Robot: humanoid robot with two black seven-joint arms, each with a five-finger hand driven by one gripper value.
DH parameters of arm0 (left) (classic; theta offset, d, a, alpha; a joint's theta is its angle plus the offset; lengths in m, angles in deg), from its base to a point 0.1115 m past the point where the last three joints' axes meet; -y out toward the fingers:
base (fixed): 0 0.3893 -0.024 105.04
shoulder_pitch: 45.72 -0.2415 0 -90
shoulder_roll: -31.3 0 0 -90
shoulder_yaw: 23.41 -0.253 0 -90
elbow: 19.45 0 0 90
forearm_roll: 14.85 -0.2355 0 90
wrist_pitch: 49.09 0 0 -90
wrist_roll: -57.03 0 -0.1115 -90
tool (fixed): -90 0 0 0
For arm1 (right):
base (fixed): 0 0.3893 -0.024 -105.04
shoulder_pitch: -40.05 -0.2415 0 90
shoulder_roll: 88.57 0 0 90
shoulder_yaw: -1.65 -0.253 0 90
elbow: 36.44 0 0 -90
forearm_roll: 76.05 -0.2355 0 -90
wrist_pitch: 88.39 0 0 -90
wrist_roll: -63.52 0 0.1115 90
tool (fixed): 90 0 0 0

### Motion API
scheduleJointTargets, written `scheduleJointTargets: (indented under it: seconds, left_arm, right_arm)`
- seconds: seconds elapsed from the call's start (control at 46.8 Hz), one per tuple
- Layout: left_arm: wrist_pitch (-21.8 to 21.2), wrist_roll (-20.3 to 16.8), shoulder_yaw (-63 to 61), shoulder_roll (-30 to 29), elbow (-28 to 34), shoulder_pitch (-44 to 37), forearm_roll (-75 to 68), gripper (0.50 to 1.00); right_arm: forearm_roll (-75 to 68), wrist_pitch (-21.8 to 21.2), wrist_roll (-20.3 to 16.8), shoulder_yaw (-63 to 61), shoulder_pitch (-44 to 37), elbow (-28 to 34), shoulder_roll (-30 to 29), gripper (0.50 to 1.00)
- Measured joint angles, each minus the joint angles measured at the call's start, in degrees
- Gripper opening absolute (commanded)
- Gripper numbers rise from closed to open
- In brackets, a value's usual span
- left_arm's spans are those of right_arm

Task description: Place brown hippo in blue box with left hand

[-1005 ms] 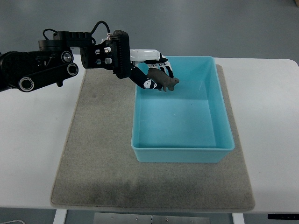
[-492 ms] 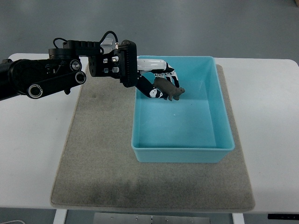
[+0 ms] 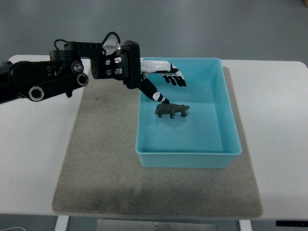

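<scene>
Lying under everything, a grey mat (image 3: 103,159) carries the blue box (image 3: 231,120). Brown hippo (image 3: 171,110) stands inside, apparently on the floor. Left hand (image 3: 161,82) hovers just beyond, fingers (image 3: 176,78) spread, holding nothing.

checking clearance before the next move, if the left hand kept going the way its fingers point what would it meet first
The left hand points right, over the light blue plastic box. Its far right wall would likely come first, though height is unclear. The small brown hippo figure lies below that line.
</scene>
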Motion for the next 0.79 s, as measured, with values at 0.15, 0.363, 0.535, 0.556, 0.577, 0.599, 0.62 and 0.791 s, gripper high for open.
scheduleJointTargets:
  seconds: [0.15, 0.363, 0.535, 0.556, 0.577, 0.599, 0.62, 0.791]
  left_arm:
    - [-0.4, 0.0, 0.2, -0.2, 1.5, 0.1, 0.3, 0.840]
    - [-2.7, 0.0, 0.7, -0.3, 6.6, 0.1, 0.8, 0.848]
    - [-3.8, 0.0, 2.1, -0.4, 11.7, 0.0, 3.2, 0.964]
    - [-4.0, -0.1, 2.3, -0.5, 12.4, 0.0, 3.8, 0.964]
    - [-4.1, -0.1, 2.4, -0.5, 13.1, 0.0, 4.3, 0.966]
    - [-4.4, -0.1, 2.5, -0.5, 13.9, 0.0, 5.1, 0.971]
    - [-4.7, -0.1, 2.5, -0.5, 14.6, 0.0, 5.8, 0.988]
    - [-7.4, -0.3, 2.6, -0.5, 20.1, -0.3, 11.5, 0.994]
  right_arm:
    - [0.0, 0.0, 0.0, 0.0, 0.0, 0.0, 0.0, 0.936]
    - [0.0, 0.0, 0.0, 0.0, 0.0, 0.0, 0.0, 0.936]
    - [0.0, 0.0, 0.0, 0.0, 0.0, 0.0, 0.0, 0.936]
    - [0.0, 0.0, 0.0, 0.0, 0.0, 0.0, 0.0, 0.936]
    - [0.0, 0.0, 0.0, 0.0, 0.0, 0.0, 0.0, 0.936]
    - [0.0, 0.0, 0.0, 0.0, 0.0, 0.0, 0.0, 0.936]
    - [0.0, 0.0, 0.0, 0.0, 0.0, 0.0, 0.0, 0.936]
    - [0.0, 0.0, 0.0, 0.0, 0.0, 0.0, 0.0, 0.936]
